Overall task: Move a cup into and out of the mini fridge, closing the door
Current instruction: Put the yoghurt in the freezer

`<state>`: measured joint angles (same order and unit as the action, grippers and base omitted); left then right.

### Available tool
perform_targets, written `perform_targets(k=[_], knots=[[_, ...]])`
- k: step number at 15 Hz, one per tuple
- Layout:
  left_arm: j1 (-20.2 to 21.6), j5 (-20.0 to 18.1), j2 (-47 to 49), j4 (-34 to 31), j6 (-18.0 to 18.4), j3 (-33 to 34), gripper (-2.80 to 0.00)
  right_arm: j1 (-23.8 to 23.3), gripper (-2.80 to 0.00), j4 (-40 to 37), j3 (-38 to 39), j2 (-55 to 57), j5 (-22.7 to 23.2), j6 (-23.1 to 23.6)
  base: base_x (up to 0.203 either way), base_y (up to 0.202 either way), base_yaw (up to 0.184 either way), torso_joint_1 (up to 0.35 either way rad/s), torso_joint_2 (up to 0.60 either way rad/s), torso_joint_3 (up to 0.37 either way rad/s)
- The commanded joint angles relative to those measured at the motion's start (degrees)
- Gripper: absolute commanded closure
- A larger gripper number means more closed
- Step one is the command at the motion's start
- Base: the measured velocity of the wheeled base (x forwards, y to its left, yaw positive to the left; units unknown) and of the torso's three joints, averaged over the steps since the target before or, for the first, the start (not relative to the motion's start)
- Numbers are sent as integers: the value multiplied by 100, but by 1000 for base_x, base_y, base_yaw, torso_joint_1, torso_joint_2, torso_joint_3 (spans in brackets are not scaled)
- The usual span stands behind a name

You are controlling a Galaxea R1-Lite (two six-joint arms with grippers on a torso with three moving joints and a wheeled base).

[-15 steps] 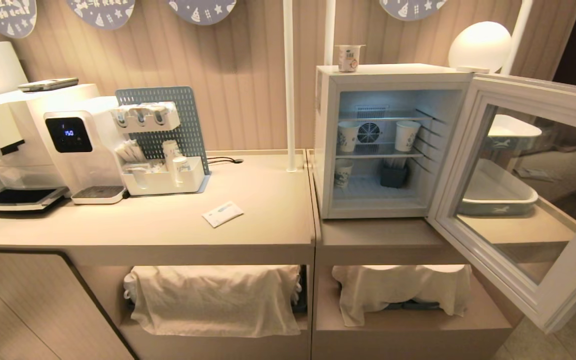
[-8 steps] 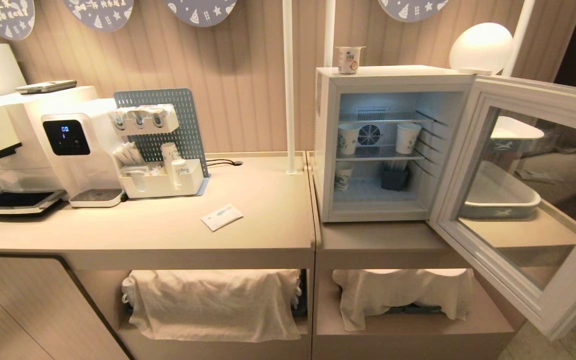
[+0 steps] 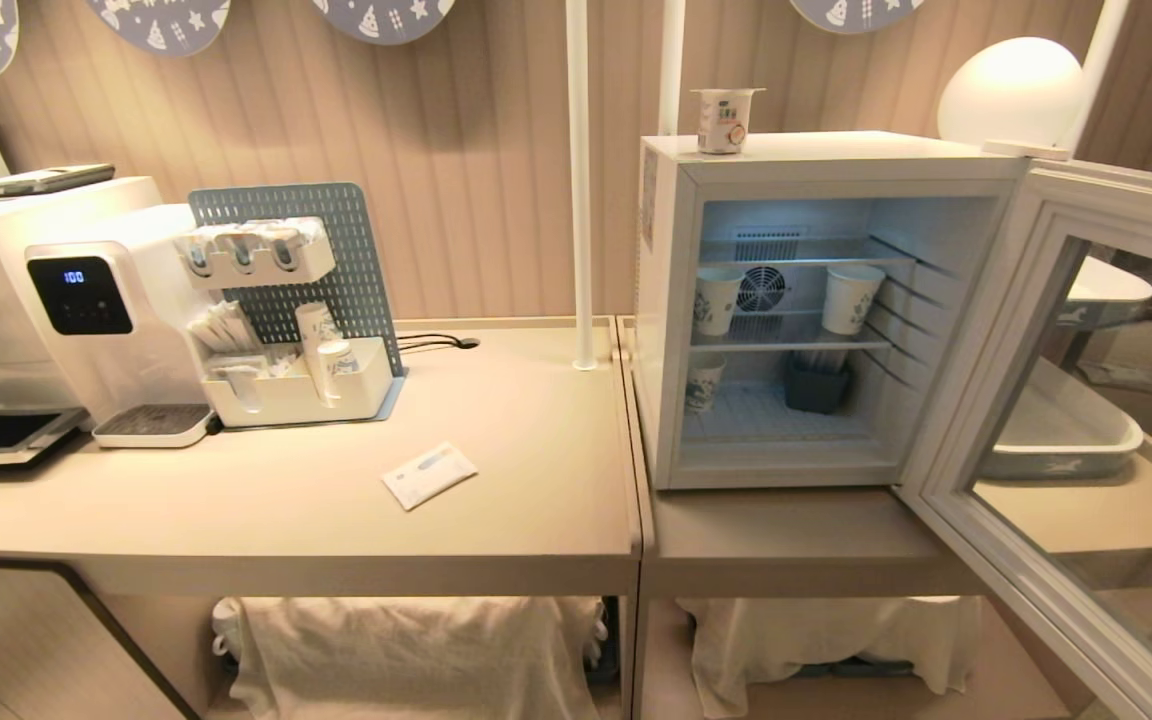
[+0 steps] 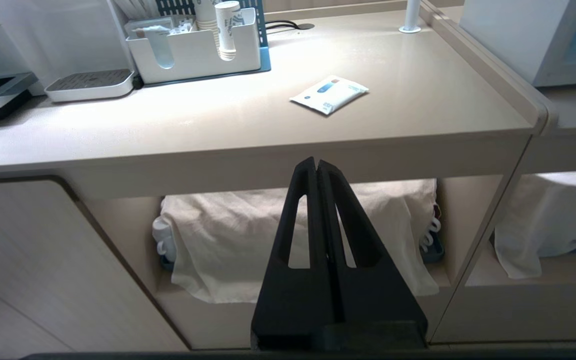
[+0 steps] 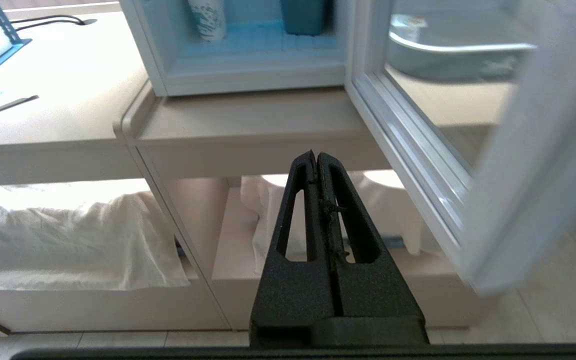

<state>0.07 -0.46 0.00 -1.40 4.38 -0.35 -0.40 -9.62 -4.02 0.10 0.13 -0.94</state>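
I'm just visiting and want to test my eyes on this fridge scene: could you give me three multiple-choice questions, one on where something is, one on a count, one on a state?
1. Where is the cup?
A. On top of the fridge
B. On the fridge's lower shelf
C. On the counter by the packet

2. How many paper cups stand inside the fridge?
A. One
B. Three
C. Five

3. How is the door?
A. Shut
B. Swung wide open
C. Taken off

Answers:
1. A: it stands on the fridge's top, near the back left corner.
2. B: two paper cups on the middle shelf and one below at left.
3. B: it hangs out to the right, leaving the shelves in plain view.
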Motion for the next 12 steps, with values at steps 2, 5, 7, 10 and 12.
perform_targets(k=[2,5,7,10,12], knots=[[0,2,9,-3,2,0,0,5,0,-5,-2,8,4,6,191,0,1,5,3,4],[-6,-4,9,0,-7,9,0,5,0,-5,-2,8,4,-1,182,0,-1,2,3,2],[1,-6,9,0,-16,9,0,3,0,-5,-2,8,4,4,43,0,2,14,9,3],[1,-6,9,0,-16,9,0,5,0,-5,-2,8,4,3,0,0,0,0,0,0],[1,-6,9,0,-52,9,0,-4,0,-5,-2,8,4,-1,0,0,0,0,0,0]])
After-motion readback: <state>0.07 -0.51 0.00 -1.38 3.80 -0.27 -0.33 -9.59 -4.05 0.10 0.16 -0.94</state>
